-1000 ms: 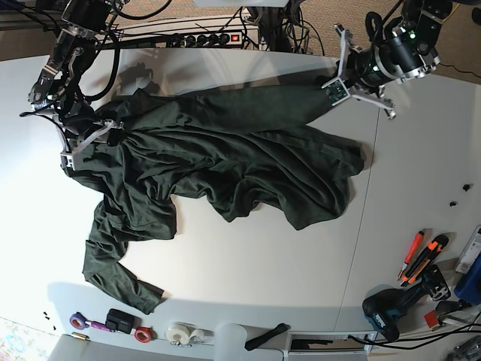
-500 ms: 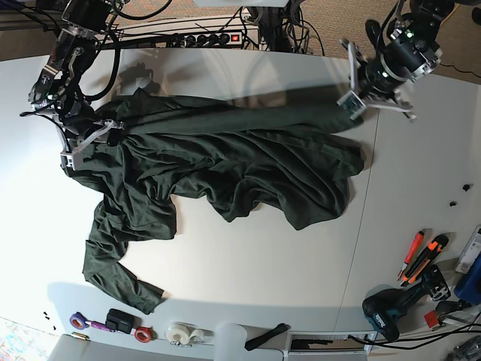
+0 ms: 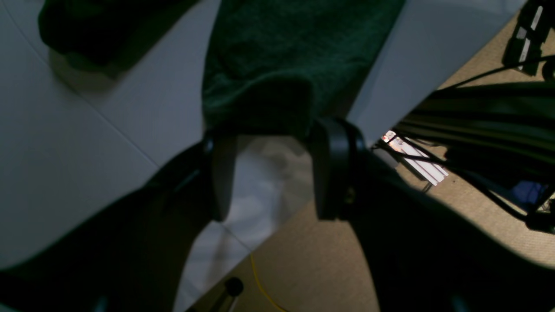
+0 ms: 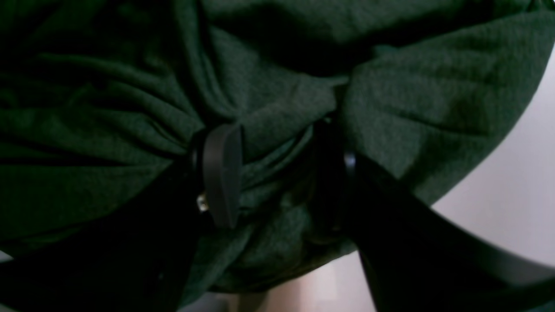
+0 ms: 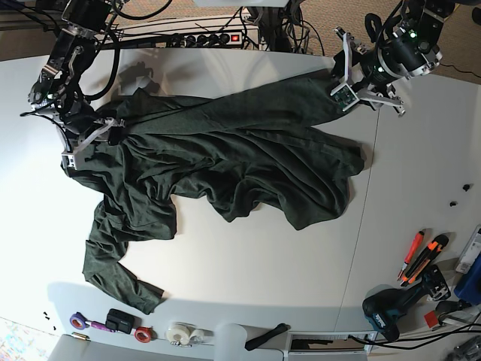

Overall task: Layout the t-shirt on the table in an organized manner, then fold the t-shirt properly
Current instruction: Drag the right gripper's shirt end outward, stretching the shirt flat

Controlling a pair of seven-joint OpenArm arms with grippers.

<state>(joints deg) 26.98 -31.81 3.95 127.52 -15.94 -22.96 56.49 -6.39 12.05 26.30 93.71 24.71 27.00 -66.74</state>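
My left gripper [image 5: 340,84] has swung back toward the far edge of the large white smooth table [image 5: 248,259]; half a second ago it sat lower and more to the right in the base view, with the cloth behind it blurred. Now the far sleeve end of the dark green heathered knit t-shirt [image 5: 225,162] runs up to it as a loose band. In the left wrist view my left gripper [image 3: 269,173] has its jaws spread wide, and the shirt's cuff edge [image 3: 264,104] lies across their tips; whether the pads actually pinch it I cannot tell, because the cloth there is dark and out of focus. My right gripper [image 5: 94,135] has not shifted: it stays at the far left of the shirt. From the right wrist view, my right gripper [image 4: 277,173] is part open around a gathered bunch of green knit [image 4: 269,130], folds bulging between the fingers [image 4: 221,173]. The garment lies spread across the table's left panel, wrinkled, one cuffed sleeve trailing toward the near left corner.
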